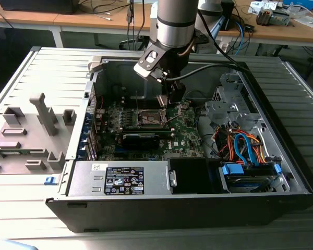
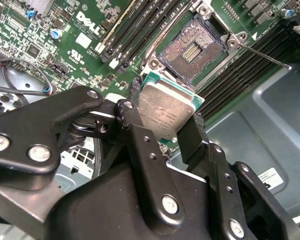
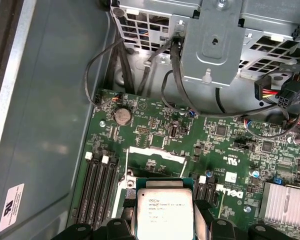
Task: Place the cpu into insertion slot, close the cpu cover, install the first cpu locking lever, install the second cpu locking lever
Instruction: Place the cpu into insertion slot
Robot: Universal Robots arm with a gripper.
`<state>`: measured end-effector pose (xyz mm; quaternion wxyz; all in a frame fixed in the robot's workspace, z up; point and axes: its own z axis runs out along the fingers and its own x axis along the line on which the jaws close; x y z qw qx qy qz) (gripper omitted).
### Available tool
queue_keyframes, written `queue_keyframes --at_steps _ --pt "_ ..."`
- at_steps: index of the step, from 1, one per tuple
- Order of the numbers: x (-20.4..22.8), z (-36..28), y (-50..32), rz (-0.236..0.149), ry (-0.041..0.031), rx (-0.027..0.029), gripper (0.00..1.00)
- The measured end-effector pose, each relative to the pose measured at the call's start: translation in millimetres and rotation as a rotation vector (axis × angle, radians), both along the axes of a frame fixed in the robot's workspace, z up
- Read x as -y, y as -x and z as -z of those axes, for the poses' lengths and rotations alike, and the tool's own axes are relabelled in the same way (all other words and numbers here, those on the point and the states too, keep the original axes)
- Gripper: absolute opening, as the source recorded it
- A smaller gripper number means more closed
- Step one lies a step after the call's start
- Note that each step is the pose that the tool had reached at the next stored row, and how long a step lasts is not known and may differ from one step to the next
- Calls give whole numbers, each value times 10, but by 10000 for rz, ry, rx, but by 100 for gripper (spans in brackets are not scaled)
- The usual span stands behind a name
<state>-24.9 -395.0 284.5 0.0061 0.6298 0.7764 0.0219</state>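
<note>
gripper (image 2: 166, 116) closed on the cpu (image 2: 162, 102), one finger pressed against each of two opposite edges, the chip's metal top left bare in the second wrist view. the chip is judged light, thin and rigid, with a fragile contact face on its underside, so the edges are the place to hold it and the flat faces are best left untouched. the arm reaches down from above into the open computer case (image 1: 161, 213), wrist near vertical. the cpu hangs near the insertion slot (image 2: 192, 50), clear of it. the slot's contact field lies uncovered on the green motherboard (image 2: 65, 30), beside the memory slots (image 2: 140, 30).
</note>
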Motion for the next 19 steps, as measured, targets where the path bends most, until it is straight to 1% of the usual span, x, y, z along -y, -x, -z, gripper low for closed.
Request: queue_keyframes --at_steps 6,19 --pt "0 4 0 195 1 0 55" --pt "0 11 0 475 0 0 55"
